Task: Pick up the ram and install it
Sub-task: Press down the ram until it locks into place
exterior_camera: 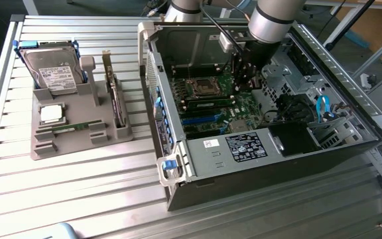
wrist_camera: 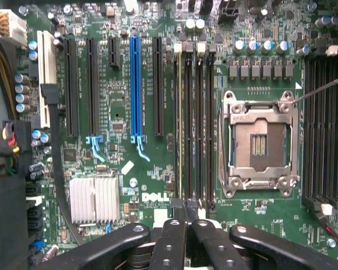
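Observation:
One ram (exterior_camera: 208, 104) stick sits in a slot on the motherboard (exterior_camera: 244, 107) inside the open computer case (exterior_camera: 310, 149). In the wrist view it shows edge-on as a thin line (wrist_camera: 179, 129) in the bank of memory slots. My gripper (exterior_camera: 245, 87) reaches down into the case above that bank. Its fingertips (wrist_camera: 187, 212) are shut together over the near end of the slots, with nothing visible between them. A second ram (exterior_camera: 68, 128) stick lies flat in the grey parts tray (exterior_camera: 78, 144) at the exterior view's left.
The tray also carries a hard drive (exterior_camera: 55, 69), a square silver processor (exterior_camera: 50, 113) and an upright expansion card (exterior_camera: 115, 97). The processor socket (wrist_camera: 259, 143) is open beside the slots. Case walls, a drive cage (exterior_camera: 310, 134) and blue cables (exterior_camera: 322, 107) crowd the arm.

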{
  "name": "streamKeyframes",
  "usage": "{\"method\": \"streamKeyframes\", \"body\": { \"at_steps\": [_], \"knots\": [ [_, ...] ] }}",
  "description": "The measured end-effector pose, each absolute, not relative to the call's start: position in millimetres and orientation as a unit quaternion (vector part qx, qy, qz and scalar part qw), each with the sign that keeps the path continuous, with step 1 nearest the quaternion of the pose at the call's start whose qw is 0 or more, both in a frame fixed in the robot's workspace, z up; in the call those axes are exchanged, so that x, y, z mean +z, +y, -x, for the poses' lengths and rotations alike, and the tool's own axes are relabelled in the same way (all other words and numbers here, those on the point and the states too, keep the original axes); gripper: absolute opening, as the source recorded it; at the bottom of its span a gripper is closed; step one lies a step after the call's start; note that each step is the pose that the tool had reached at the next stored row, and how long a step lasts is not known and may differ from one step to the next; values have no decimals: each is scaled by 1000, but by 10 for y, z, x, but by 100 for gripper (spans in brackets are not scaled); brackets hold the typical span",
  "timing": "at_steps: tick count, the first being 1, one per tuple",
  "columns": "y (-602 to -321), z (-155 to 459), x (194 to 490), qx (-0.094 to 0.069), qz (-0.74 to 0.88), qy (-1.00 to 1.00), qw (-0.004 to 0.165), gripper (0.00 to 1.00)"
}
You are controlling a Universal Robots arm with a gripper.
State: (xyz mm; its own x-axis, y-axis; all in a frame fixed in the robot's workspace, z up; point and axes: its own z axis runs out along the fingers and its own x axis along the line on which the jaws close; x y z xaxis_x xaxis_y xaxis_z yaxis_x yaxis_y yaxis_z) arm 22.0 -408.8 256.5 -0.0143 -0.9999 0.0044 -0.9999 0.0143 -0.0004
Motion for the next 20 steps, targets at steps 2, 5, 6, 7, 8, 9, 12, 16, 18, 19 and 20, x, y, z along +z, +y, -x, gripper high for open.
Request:
{"method": "streamKeyframes", "body": {
  "at_steps": [2, 5, 6, 7, 8, 9, 12, 16, 18, 19, 20],
  "knots": [
    [-4088, -184, 2565, 2, -702, -712, 1, 10],
    [-4088, -130, 2565, 2, -702, -712, 1, 10],
    [-4089, -112, 2565, 2, -702, -712, 1, 10],
    [-4089, -93, 2565, 2, -702, -712, 1, 10],
    [-4088, -74, 2565, 2, -702, -712, 1, 10],
    [-4088, -56, 2565, 2, -702, -712, 1, 10],
    [-4089, -1, 2565, 2, -702, -712, 1, 10],
    [-4088, 88, 2565, 2, -702, -712, 1, 10],
    [-4088, 118, 2565, 2, -702, -712, 1, 10],
    [-4088, 136, 2565, 2, -702, -712, 1, 10],
    [-4088, 151, 2565, 2, -702, -712, 1, 10]
  ]
}}
